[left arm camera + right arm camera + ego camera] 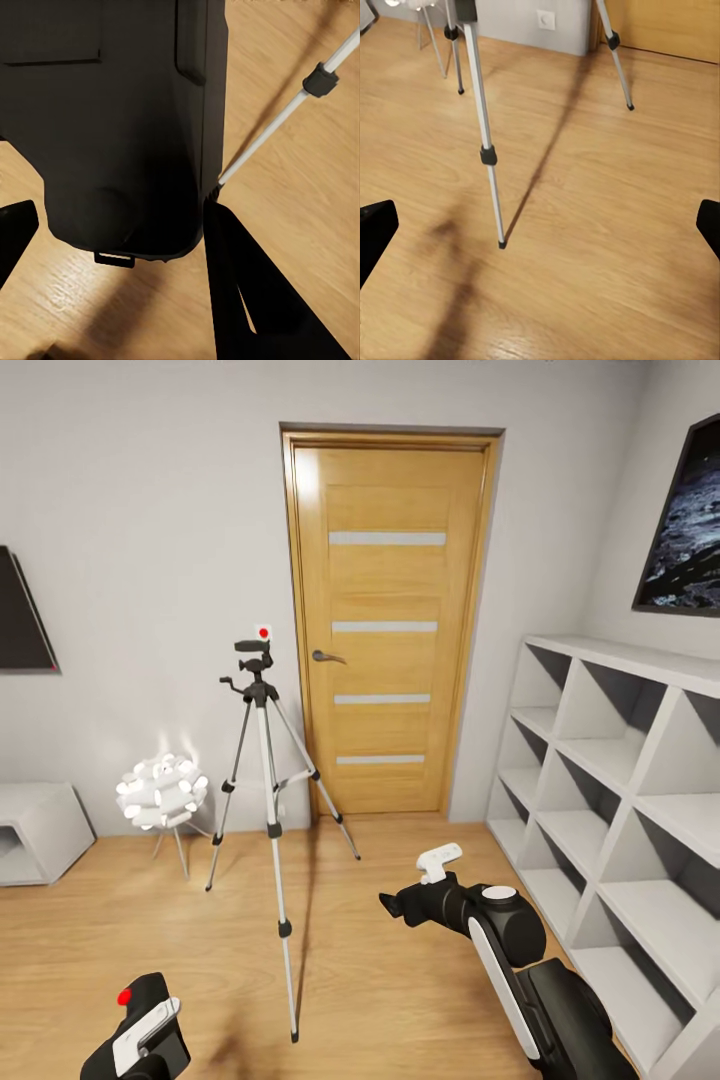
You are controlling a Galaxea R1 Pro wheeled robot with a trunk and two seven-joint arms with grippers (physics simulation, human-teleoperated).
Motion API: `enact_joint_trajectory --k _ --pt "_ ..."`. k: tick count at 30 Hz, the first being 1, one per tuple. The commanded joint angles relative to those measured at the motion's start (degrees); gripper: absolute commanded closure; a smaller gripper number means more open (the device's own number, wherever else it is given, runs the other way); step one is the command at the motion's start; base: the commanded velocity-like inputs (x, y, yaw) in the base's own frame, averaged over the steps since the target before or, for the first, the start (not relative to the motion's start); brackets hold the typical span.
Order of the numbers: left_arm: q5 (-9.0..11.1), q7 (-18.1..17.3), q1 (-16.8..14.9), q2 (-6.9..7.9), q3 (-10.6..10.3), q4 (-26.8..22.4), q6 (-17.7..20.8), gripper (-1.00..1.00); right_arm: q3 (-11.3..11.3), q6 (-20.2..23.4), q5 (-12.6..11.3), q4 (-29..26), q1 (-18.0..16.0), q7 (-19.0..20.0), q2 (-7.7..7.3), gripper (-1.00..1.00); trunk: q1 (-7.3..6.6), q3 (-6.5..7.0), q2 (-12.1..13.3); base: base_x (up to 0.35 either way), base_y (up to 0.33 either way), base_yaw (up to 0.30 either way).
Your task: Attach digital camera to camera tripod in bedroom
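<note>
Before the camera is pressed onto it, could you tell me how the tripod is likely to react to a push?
The camera tripod looks top-heavy and tall on thin legs, so it probably tips easily. Its small feet on smooth wood floor may slide.

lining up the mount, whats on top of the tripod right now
The camera tripod carries its black head with a pan handle and nothing mounted on it. The digital camera is held low in the left gripper. The head's top face is too small to make out.
</note>
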Motion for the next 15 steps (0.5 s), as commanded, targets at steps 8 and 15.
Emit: enact_joint_trajectory --k 8,15 --pt "0.10 0.15 0.01 0.10 0.00 -0.07 0.34 1.00 -0.03 0.27 0.02 -0.04 -0.12 0.02 0.16 -1.00 -1.54 1.21 2.78 0.000 0.000 0.000" --pt "0.16 0.04 0.01 0.07 -0.02 -0.17 0.34 1.00 -0.03 0.27 0.04 -0.04 -0.27 0.00 0.15 -1.00 -1.54 1.21 2.78 0.000 0.000 0.000"
